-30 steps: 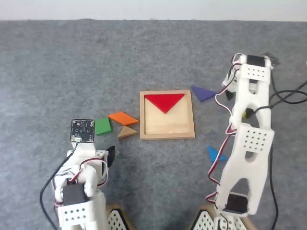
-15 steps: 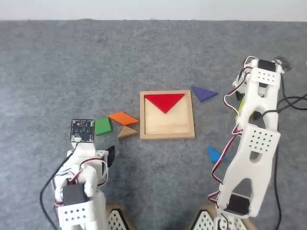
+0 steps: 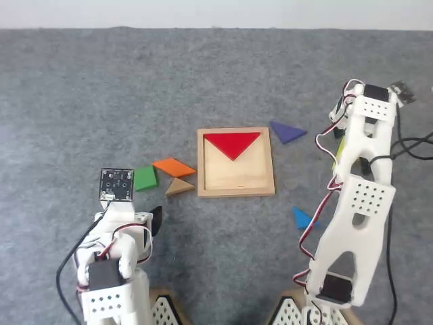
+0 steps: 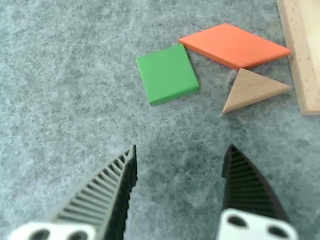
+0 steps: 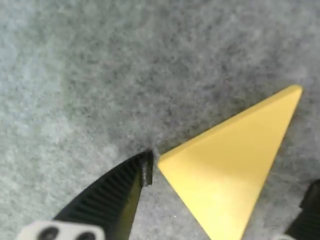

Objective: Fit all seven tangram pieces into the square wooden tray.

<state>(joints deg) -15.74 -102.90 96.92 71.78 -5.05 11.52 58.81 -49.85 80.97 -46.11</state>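
Observation:
The square wooden tray (image 3: 235, 186) lies mid-table with a red triangle (image 3: 232, 143) in its far half. Left of it lie a green square (image 3: 145, 178), an orange parallelogram (image 3: 174, 166) and a wood-coloured triangle (image 3: 178, 186). My left gripper (image 4: 180, 155) hovers open just short of these three, holding nothing. A purple triangle (image 3: 287, 131) lies by the tray's far right corner and a blue triangle (image 3: 301, 217) nearer on the right. My right gripper (image 5: 230, 177) is open low over a yellow triangle (image 5: 235, 165), one finger (image 5: 120, 195) at its corner. The right arm hides most of the yellow triangle (image 3: 339, 150).
Grey felt covers the table. The right arm (image 3: 358, 196) stretches along the right side, over the space between the blue and yellow pieces. The tray's edge (image 4: 302, 55) lies just beyond the wood-coloured triangle (image 4: 255, 89). Open felt lies beyond the tray.
The right arm swung rightward, away from the tray and over the yellow triangle, then held almost still. The left arm and all pieces stayed put.

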